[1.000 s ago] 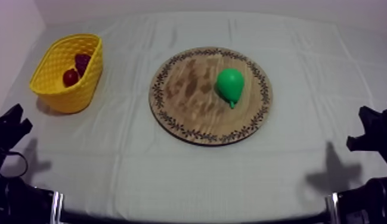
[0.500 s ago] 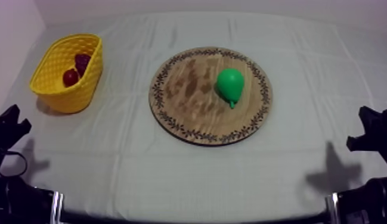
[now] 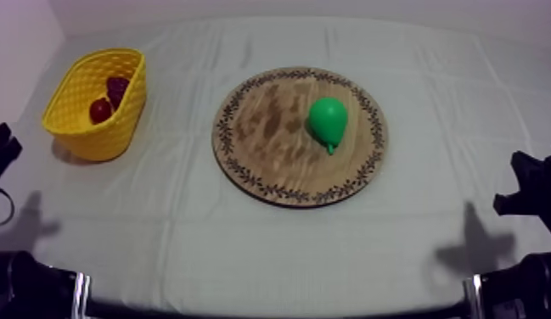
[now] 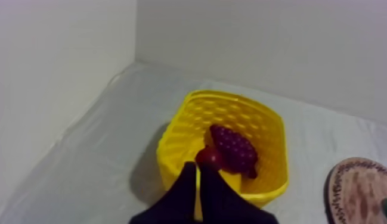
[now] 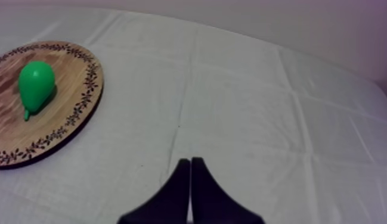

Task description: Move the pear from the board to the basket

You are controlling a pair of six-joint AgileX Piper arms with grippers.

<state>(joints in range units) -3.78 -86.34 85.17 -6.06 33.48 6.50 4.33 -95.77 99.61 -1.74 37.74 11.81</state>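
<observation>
The pear (image 3: 328,120) is lying at 3 o'clock on the wooden board (image 3: 260,148), the yellow basket (image 3: 85,131) is sitting at the board's 9 o'clock, and the left gripper (image 4: 198,179) and right gripper (image 5: 190,173) are holding their fingers together, so I think opening and reaching is coming next.

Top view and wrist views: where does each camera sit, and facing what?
Top view: above the table, slanting down on the yellow basket, wooden board and pear; arms at both sides.
Left wrist view: on my left arm, facing the basket holding grapes and a small red fruit; left gripper shut.
Right wrist view: on my right arm, facing the table beside the board; right gripper shut.
Shared: both wrist views catch the board.
</observation>
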